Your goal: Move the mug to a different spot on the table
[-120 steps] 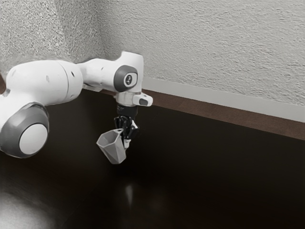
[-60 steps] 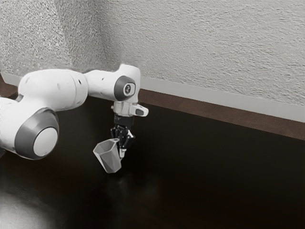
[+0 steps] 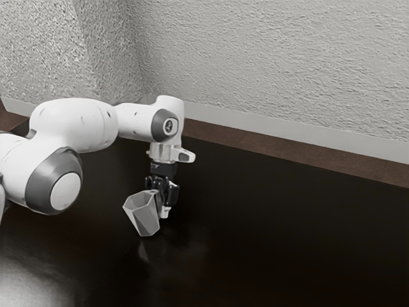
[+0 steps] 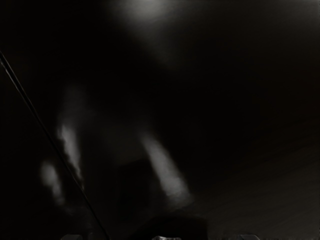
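A grey faceted mug [image 3: 143, 216] hangs tilted just above the dark table [image 3: 275, 224], its opening turned toward the exterior view's upper left. My black gripper [image 3: 163, 199] comes straight down from the white arm and is shut on the mug's rim on the side toward the exterior view's right. The mug's base is close to the tabletop, and I cannot tell if it touches. In the wrist view the glossy dark table [image 4: 240, 100] lies under my hand with pale reflections on it.
A textured grey wall [image 3: 287, 57] with a pale baseboard [image 3: 307, 133] runs behind the table, meeting a second wall in a corner at the exterior view's upper left. Open tabletop stretches to the exterior view's right and front.
My arm has carried the mug down and slightly toward the exterior view's left, bringing it nearer the tabletop. The grip on the rim is unchanged.
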Robot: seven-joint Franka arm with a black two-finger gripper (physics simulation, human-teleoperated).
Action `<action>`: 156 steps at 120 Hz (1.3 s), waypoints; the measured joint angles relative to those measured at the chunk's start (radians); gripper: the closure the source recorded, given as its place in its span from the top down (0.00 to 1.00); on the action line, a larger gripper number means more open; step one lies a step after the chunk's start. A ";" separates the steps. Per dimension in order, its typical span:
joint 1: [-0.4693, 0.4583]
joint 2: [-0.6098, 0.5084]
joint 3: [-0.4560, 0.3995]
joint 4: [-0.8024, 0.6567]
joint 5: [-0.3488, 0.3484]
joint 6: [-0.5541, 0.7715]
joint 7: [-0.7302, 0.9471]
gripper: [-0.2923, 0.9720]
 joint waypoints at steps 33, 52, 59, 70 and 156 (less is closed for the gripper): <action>0.010 -0.031 0.008 0.000 -0.011 -0.003 0.007 0.70; 0.010 -0.049 0.008 -0.001 -0.013 -0.004 0.009 0.73; 0.010 -0.056 0.008 -0.001 -0.013 -0.006 0.010 0.74; 0.007 -0.072 0.009 -0.007 -0.012 -0.008 0.011 0.75; -0.090 -0.733 -0.007 -0.360 0.148 0.078 0.191 0.77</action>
